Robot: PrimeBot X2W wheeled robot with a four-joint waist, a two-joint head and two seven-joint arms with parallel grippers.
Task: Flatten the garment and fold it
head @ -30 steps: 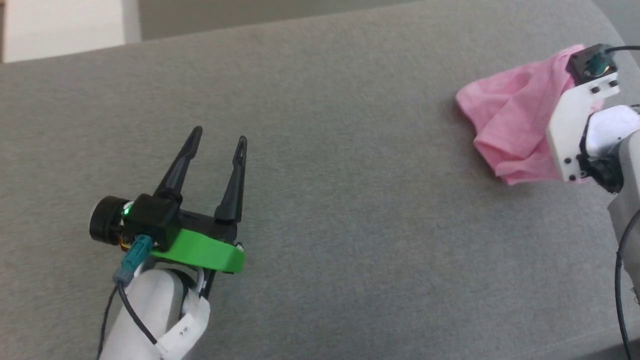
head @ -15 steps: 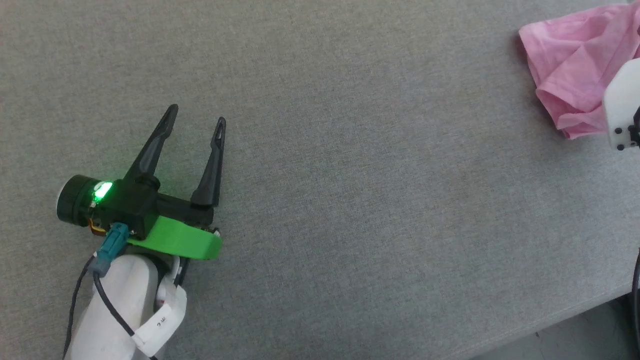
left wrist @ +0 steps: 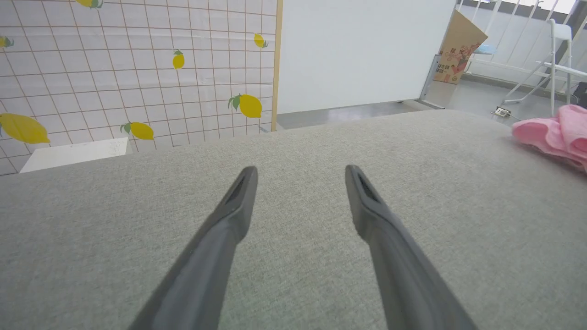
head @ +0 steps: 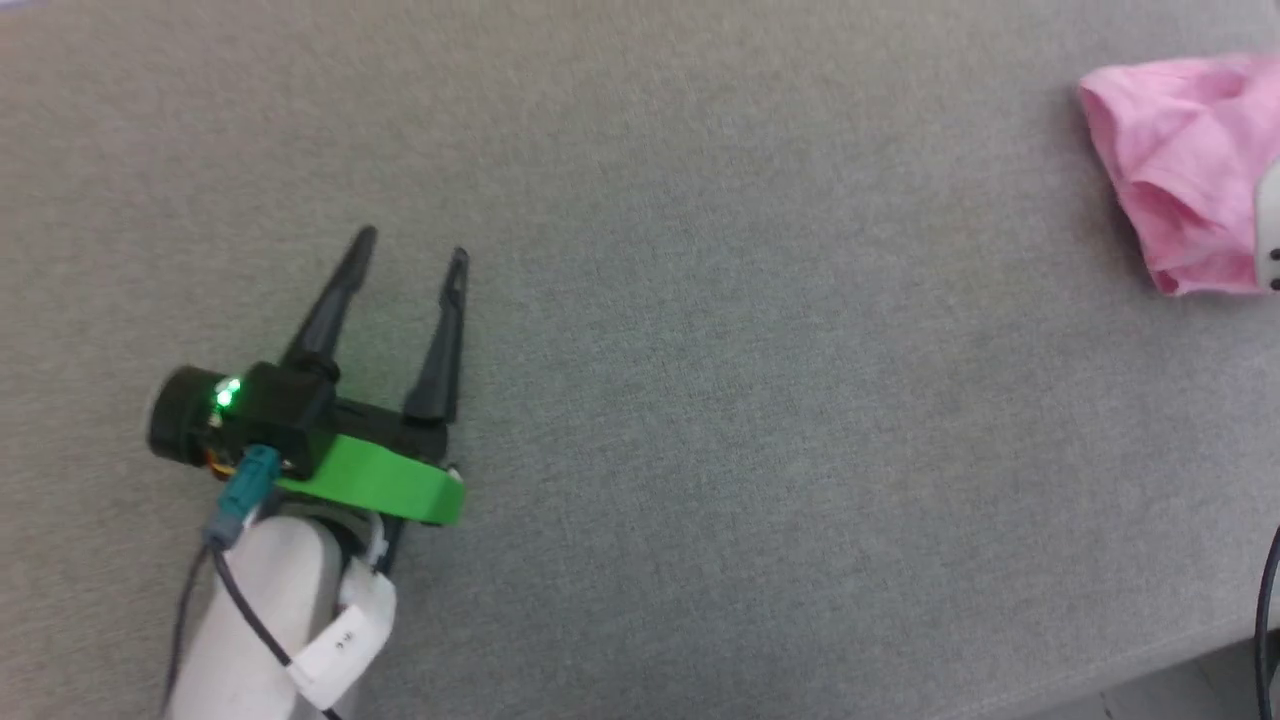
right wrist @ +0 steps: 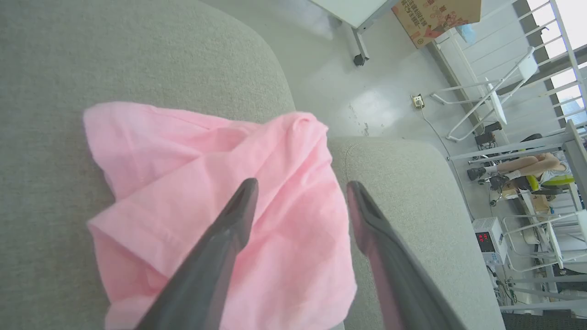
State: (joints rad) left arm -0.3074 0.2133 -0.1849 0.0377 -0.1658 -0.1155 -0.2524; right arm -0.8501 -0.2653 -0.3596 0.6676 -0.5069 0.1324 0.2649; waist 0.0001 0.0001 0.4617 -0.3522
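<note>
- right gripper (right wrist: 301,184): jaws released, fingers spread with nothing pinched between them; they hang just over the shorts (right wrist: 183,174), and the right wrist view does not settle whether the tips touch the cloth
- left gripper (head: 412,246): jaws released and empty; low over bare cushion, well apart from the shorts
- shorts: pink, lying in a loose crumpled heap beside the rounded corner of the cushion (head: 750,400), on the robot's right side; layers doubled over each other, one open fold facing left in the head view; waistband and label not made out in the heap
- handling, judged: thin, soft and light cloth; no stiffness, so it will sag and drag rather than slide as one piece; not fragile; a pinch could easily catch two layers at once
- where to hold, judged: an outer edge or hem at the rim of the heap, single layer if it can be found; a second hold on the opposite edge with the other gripper to pull it flat
- risk, judged: heap sits near the corner, so a pull outward could tip it off
- surface: grey woven upholstery, matt and slightly grippy by the look; wide bare area towards the left for spreading
- room: lemon-print tiled screen (left wrist: 137,68); white panel (left wrist: 357,50); cardboard box (left wrist: 458,48); white chair (left wrist: 557,59); pale floor (right wrist: 367,101); a seated person (right wrist: 532,167) far off
</note>
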